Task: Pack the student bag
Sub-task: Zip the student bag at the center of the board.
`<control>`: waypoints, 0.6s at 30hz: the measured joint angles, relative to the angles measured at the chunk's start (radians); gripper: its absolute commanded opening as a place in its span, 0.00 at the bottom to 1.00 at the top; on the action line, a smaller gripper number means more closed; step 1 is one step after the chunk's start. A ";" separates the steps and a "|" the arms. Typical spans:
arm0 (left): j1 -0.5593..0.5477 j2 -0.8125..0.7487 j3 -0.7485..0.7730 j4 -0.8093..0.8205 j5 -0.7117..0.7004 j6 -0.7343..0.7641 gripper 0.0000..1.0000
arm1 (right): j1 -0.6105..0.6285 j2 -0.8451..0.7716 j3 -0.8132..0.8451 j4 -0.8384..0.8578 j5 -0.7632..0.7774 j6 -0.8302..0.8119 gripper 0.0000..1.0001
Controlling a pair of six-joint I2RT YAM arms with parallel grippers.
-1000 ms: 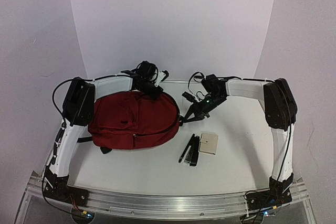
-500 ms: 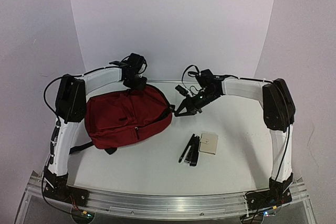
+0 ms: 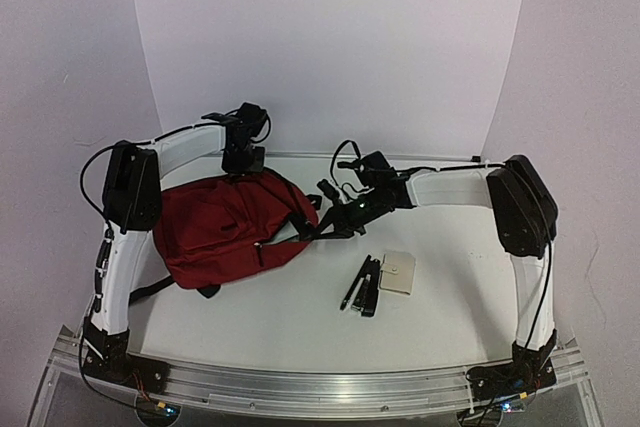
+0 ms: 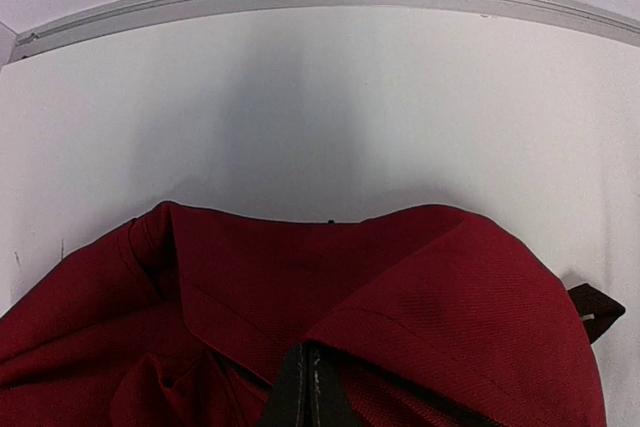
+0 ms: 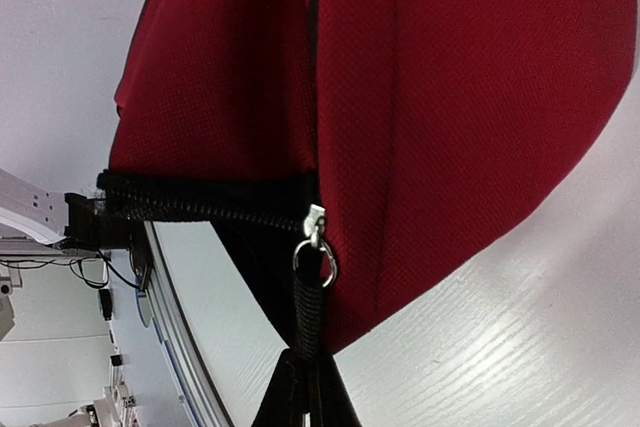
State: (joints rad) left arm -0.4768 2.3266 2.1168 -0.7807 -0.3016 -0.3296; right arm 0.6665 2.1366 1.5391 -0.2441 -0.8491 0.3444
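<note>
The student bag [image 3: 225,232] lay on the left half of the bench [image 3: 450,277], its far edge bunched upward. The left tool [image 4: 308,387] was clamped on its red fabric. The right tool [image 5: 305,392] was pinched together on the black zipper pull [image 5: 308,312].

1. Overhead: bright, even, slightly pinkish light; faint shadows.
2. Left wrist: soft grey shadow on the table [image 4: 300,127] beyond the student bag [image 4: 420,287].
3. Right wrist: fabric weave sharp, pale sheen on the table.
</note>
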 measured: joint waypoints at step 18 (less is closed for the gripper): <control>-0.068 -0.468 -0.428 0.046 0.219 -0.125 0.85 | 0.033 -0.164 -0.071 -0.091 -0.042 -0.152 0.74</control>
State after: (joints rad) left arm -0.5449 1.8587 1.6885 -0.7347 -0.0830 -0.4542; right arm 0.6995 1.9729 1.4682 -0.3351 -0.8915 0.1924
